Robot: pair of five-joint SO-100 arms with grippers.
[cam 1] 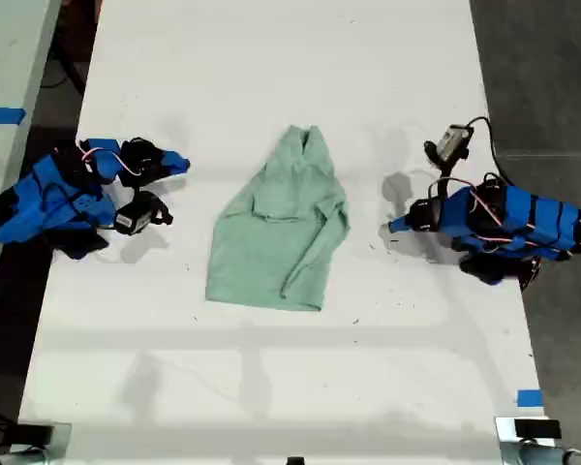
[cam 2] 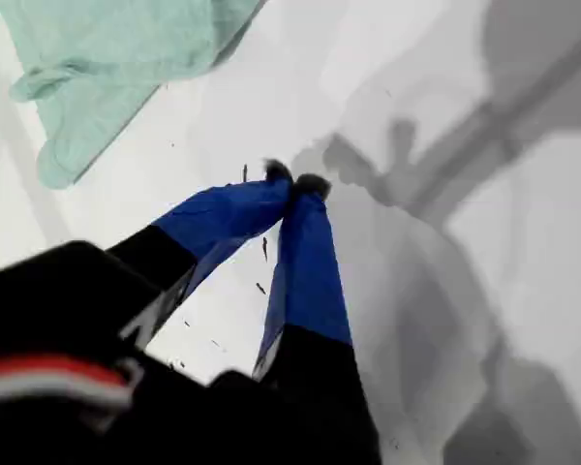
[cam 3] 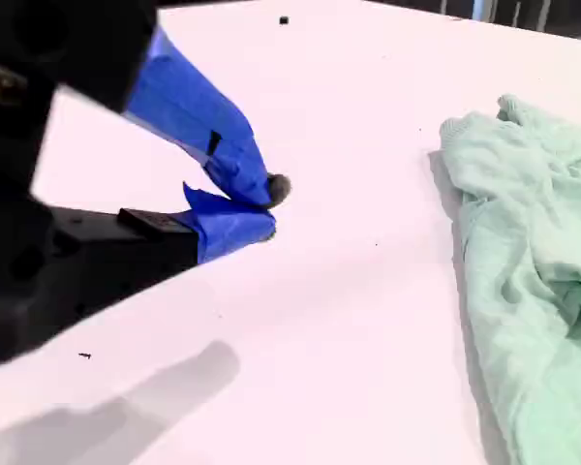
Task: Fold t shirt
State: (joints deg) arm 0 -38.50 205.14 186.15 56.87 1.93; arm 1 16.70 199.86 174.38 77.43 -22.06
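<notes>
The pale mint-green t shirt (cam 1: 271, 242) lies wrinkled in the middle of the white table (cam 1: 271, 58), with one sleeve laid across its body. My first gripper (cam 1: 392, 228) rests low over the table at the exterior view's right, a short way from the shirt's edge. In its own wrist view, my first gripper (cam 2: 295, 184) has its blue fingertips touching with nothing between them, and the shirt (cam 2: 107, 48) lies beyond. My second gripper (cam 1: 182, 163) sits at the exterior view's left, apart from the shirt. It is also shut and empty (cam 3: 266, 208), with the shirt (cam 3: 533, 252) off to one side.
Small dark specks dot the table near my first gripper. A blue tape mark (cam 1: 529, 397) sits near the table's front corner at the exterior view's right. Stand bases (cam 1: 528, 428) show along the front edge. A second table with blue tape (cam 1: 0, 116) borders the exterior view's left.
</notes>
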